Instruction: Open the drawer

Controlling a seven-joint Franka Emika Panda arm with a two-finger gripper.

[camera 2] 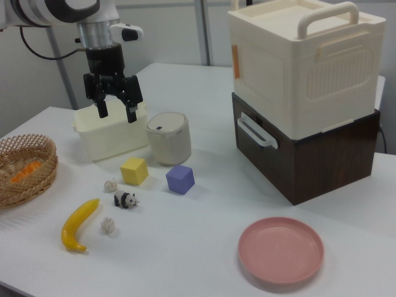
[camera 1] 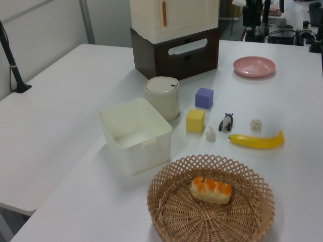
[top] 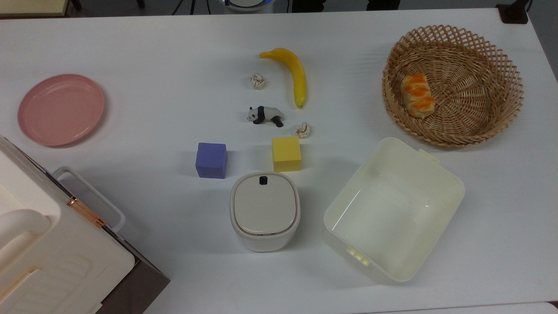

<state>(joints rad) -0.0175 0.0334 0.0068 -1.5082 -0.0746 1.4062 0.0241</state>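
The drawer (camera 2: 263,166) is the dark brown bottom part under a cream cabinet (camera 2: 297,68); its front is flush and pushed in. Its white loop handle (camera 2: 255,133) faces the table's middle. The left view shows the drawer front (camera 1: 192,61) and handle (camera 1: 187,46) at the table's far end. In the top view the handle (top: 93,192) juts out at the lower left. My gripper (camera 2: 116,112) hangs open and empty in the right view's upper left, pointing down above the table, far from the handle.
Between gripper and drawer stand a small white lidded container (camera 2: 168,137), a purple cube (camera 2: 180,179) and a yellow cube (camera 2: 134,171). A cream bin (top: 392,209), basket (top: 453,85) with bread, banana (top: 294,74), panda figure (top: 265,115) and pink plate (top: 61,109) share the table.
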